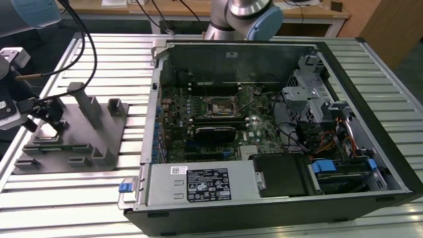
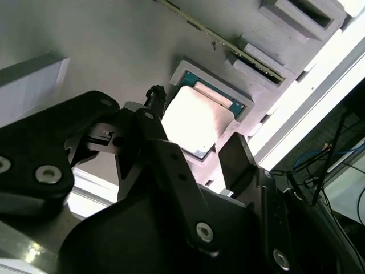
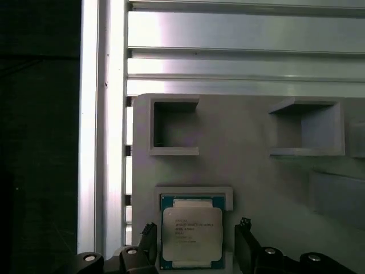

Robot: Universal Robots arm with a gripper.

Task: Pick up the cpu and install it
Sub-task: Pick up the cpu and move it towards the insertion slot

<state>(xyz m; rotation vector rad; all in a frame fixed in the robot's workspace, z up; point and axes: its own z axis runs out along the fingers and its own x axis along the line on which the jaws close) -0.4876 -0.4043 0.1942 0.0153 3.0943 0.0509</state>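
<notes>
The cpu (image 3: pixel 191 237) is a small square chip with a silvery top and lies flat in a shallow pocket of the grey fixture (image 3: pixel 251 171). It also appears in the second wrist view as a bright square cpu (image 2: pixel 197 123). My gripper (image 3: pixel 197 246) is low over it and open. One dark finger (image 3: pixel 149 240) stands on each side of the chip, with a small gap to its edges. In the exterior view the gripper (image 1: pixel 39 119) is over the left end of the fixture (image 1: pixel 86 144), at the exterior view's left.
An open computer case (image 1: pixel 370 163) lies to the exterior view's right of the fixture, with the motherboard socket (image 1: pixel 221 105) near its middle. The fixture carries upright posts (image 1: pixel 89 104) and square pockets (image 3: pixel 174 128). Everything rests on a ribbed aluminium table (image 1: pixel 66 198).
</notes>
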